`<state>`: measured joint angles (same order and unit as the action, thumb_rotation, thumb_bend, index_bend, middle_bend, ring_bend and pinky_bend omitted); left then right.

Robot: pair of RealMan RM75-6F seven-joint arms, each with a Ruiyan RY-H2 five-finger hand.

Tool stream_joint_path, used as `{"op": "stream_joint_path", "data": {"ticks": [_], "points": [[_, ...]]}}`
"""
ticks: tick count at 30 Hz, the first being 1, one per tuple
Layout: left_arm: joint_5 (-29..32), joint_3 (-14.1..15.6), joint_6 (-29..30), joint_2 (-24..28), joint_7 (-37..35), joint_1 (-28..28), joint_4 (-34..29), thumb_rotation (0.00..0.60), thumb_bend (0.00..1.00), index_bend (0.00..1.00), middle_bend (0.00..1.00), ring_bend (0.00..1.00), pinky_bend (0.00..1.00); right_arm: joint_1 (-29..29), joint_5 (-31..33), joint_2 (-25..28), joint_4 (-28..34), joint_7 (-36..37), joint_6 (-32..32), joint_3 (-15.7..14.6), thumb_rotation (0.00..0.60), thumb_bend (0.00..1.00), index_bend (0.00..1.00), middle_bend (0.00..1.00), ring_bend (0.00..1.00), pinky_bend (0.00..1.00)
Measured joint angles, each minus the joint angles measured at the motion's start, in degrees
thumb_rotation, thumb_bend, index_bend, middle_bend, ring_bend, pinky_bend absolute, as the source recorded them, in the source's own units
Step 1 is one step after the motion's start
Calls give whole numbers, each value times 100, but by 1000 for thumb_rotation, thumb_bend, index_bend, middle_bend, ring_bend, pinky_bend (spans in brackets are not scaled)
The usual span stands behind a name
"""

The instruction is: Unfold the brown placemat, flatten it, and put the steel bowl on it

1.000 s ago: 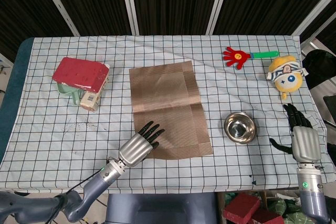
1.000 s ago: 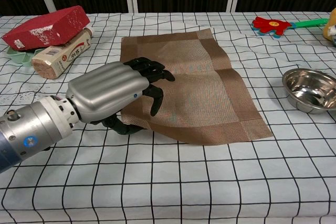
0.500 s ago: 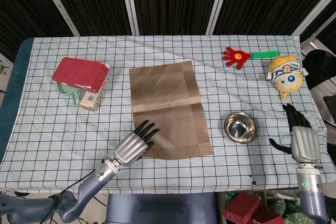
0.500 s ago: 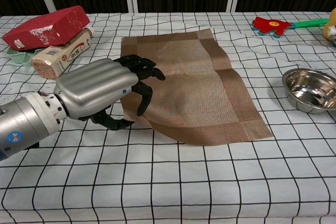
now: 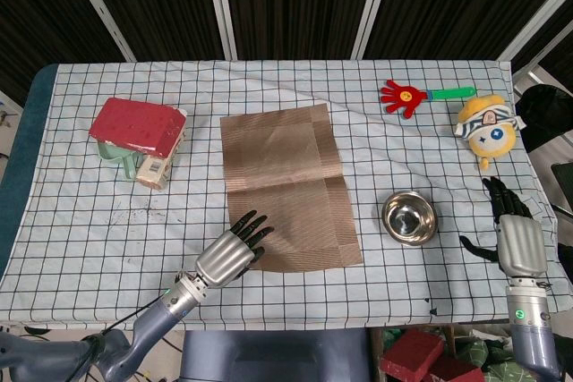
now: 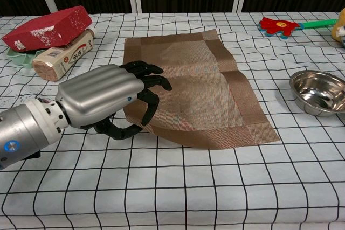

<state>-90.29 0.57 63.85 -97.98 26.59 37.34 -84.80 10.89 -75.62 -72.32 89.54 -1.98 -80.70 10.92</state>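
Note:
The brown placemat point(image 5: 285, 183) point(image 6: 197, 90) lies unfolded in the middle of the checked tablecloth, with a crease across it and a slight ripple at its near edge. My left hand point(image 5: 231, 253) point(image 6: 105, 102) hovers at the mat's near left corner, fingers spread and curved, thumb and fingertips closing on the mat's edge. The steel bowl point(image 5: 410, 216) point(image 6: 320, 91) stands upright on the cloth to the right of the mat, apart from it. My right hand point(image 5: 514, 232) sits at the table's right edge beyond the bowl, fingers apart and empty; the chest view does not show it.
A red box point(image 5: 136, 124) point(image 6: 47, 27) rests on a packet and a green dish at the left. A red hand-shaped clapper point(image 5: 414, 95) point(image 6: 283, 25) and a yellow plush toy point(image 5: 486, 128) lie at the back right.
My left hand has barely moved at the mat's near left corner, but its fingers have closed further. The mat, bowl and right hand have stayed put.

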Motion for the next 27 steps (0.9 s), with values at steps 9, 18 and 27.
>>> {"op": "stream_joint_path", "data": {"ticks": [9,18,27], "points": [[-102,-10,62,57,-80,-7,-111,600,442,672,186,29,76,2,50,8,6,-2,17,19,600,108,95,53,111,208],[-179,-40,-21,37,-1,59,-309,600,442,672,186,29,75,-6,57,16,22,0,1,26,600,108,96,53,111,208],[-286,56,-62,-17,58,58,-520,600,442,675,187,29,76,-11,77,28,22,19,-4,41,600,108,96,53,111,208]]}}
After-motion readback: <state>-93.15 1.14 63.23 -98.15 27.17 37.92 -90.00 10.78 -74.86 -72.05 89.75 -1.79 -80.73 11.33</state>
